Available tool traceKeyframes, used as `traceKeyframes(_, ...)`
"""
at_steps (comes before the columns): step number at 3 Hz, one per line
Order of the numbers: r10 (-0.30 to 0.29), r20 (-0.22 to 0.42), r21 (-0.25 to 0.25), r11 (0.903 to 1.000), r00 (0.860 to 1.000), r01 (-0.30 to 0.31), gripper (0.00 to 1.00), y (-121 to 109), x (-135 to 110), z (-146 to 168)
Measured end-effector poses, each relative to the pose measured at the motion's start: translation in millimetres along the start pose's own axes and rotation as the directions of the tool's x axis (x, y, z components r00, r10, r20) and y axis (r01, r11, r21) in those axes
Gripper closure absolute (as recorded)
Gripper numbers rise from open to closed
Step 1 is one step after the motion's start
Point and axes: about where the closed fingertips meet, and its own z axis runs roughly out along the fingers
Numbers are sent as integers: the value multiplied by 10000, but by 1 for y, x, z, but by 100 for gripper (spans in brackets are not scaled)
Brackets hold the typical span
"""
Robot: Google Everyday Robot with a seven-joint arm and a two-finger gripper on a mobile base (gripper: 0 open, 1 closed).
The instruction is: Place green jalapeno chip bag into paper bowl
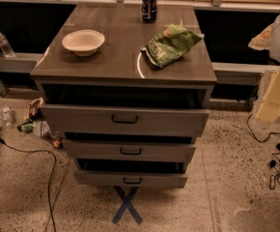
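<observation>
The green jalapeno chip bag [170, 45] lies crumpled on the right side of the grey drawer cabinet's top [123, 57], with a yellow-orange patch near its far end. The paper bowl [83, 41] sits upright and empty on the left side of the top, well apart from the bag. My gripper [274, 98] hangs at the right edge of the camera view, beside and right of the cabinet, away from both the bag and the bowl. It holds nothing that I can see.
A dark blue soda can [149, 6] stands at the back of the top, behind the bag. Three drawers [125, 120] are pulled partly open. Bottles and litter [34, 122] lie on the floor at left. Cables [275, 149] lie at right.
</observation>
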Motion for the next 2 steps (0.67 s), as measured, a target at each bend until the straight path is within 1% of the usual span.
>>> traceKeyframes(1, 89, 109, 70, 9999, 9999, -89, 0, -8, -4, 2)
traceKeyframes(2, 629, 800, 428, 9969, 9948, -665, 0, -58, -31, 19)
